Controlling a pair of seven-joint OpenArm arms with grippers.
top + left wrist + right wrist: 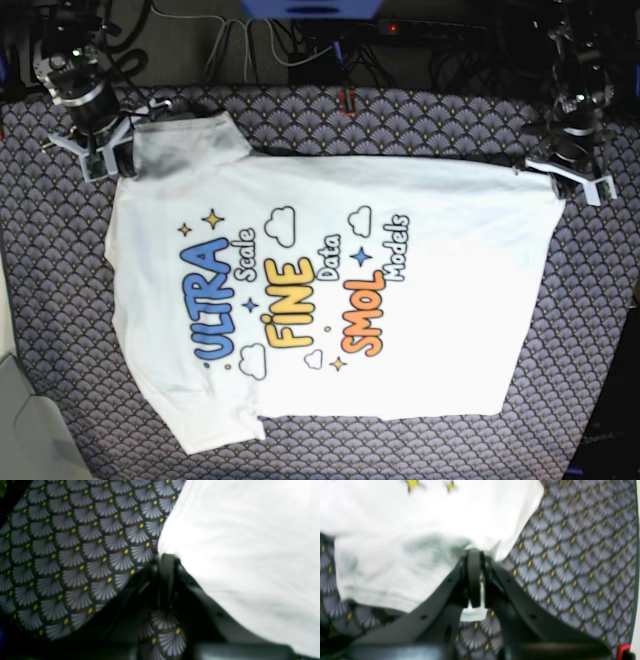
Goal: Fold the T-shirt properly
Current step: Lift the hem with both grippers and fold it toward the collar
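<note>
The white T-shirt (440,330) is print side up, its far side held up off the scale-patterned tablecloth (400,120) and its near part lying on it, collar end to the left, hem to the right. My left gripper (545,170) is at the hem's far right corner; in the left wrist view it (166,560) is shut on the edge of the white cloth (250,542). My right gripper (118,158) is at the far left sleeve; in the right wrist view it (475,555) is shut with white cloth (395,517) pinched between the fingers.
Cables and a power strip (430,28) run along the back, beyond the table's far edge. A small red object (347,100) lies on the cloth near the back. A grey surface (25,430) borders the table at the front left.
</note>
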